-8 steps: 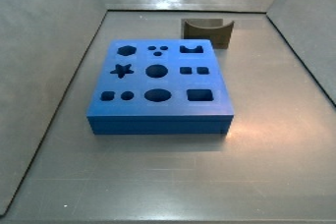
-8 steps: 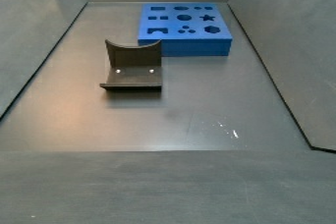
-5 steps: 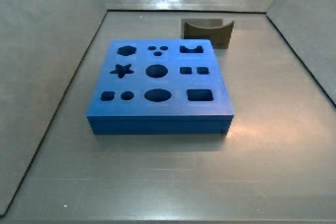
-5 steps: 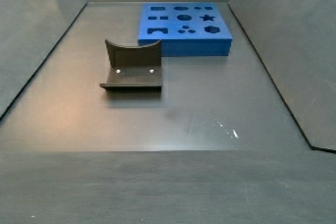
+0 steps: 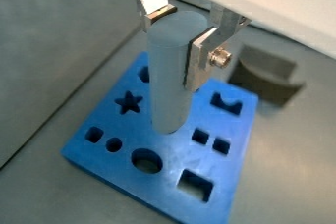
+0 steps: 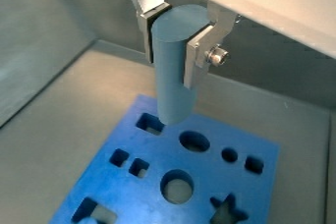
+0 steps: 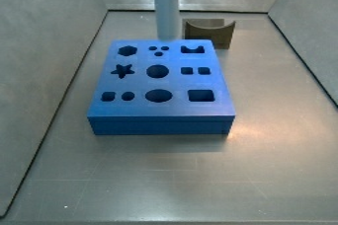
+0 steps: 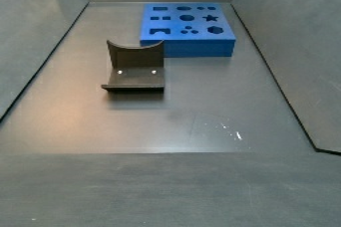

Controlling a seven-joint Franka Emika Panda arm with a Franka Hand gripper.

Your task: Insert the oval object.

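My gripper (image 5: 180, 33) is shut on the oval object (image 5: 168, 90), a tall pale grey peg held upright between the silver fingers; both also show in another wrist view, gripper (image 6: 178, 36) and peg (image 6: 171, 85). The peg hangs above the flat blue block (image 5: 171, 177) with shaped holes, its lower end clear of the top face. In a side view the peg (image 7: 165, 7) reaches down from the top edge over the block's (image 7: 158, 125) far side; only the tips of the gripper's fingers show there. The block's large oval hole (image 7: 158, 97) is near its front edge.
The dark fixture (image 7: 209, 30) stands on the floor behind the block's right corner; it also shows in a side view (image 8: 134, 69) and a wrist view (image 5: 269, 76). Grey walls enclose the floor on three sides. The blue block (image 8: 189, 29) sits near the far wall.
The peg has come down: earlier only its tip showed at the top of the side view, now most of its length hangs over the block's far side.
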